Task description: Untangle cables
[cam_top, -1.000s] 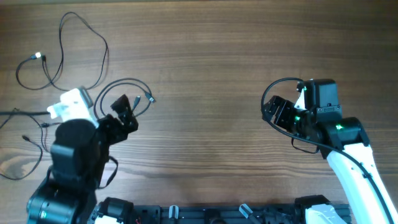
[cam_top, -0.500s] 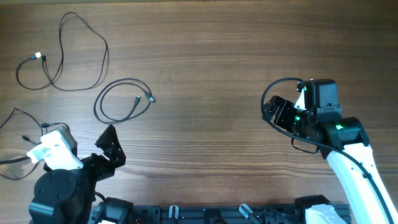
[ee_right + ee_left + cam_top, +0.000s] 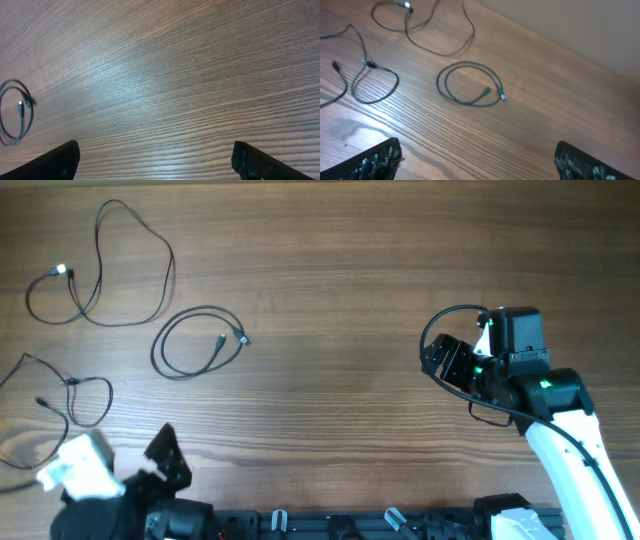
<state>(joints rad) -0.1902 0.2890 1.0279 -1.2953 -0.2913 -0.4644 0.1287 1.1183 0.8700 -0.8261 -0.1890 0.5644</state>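
Left wrist view: left gripper (image 3: 477, 150) spread wide, holding nothing.
Nearest lies the kinked cord (image 3: 368, 63), then the coiled cord (image 3: 487, 91), farthest the silver-tipped cord (image 3: 442, 53), all apart: likely light, limp; pinch beside plugs (image 3: 502, 97). Right gripper (image 3: 156, 150) also released.

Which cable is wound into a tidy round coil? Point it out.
The middle cable, a near-circular double ring. The far cable with the silvery plug and the cable at the left edge sprawl in loose, irregular loops.

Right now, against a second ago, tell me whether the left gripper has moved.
Yes. The left gripper has pulled back toward the bottom of the overhead view, away from the unmoved coiled cable.
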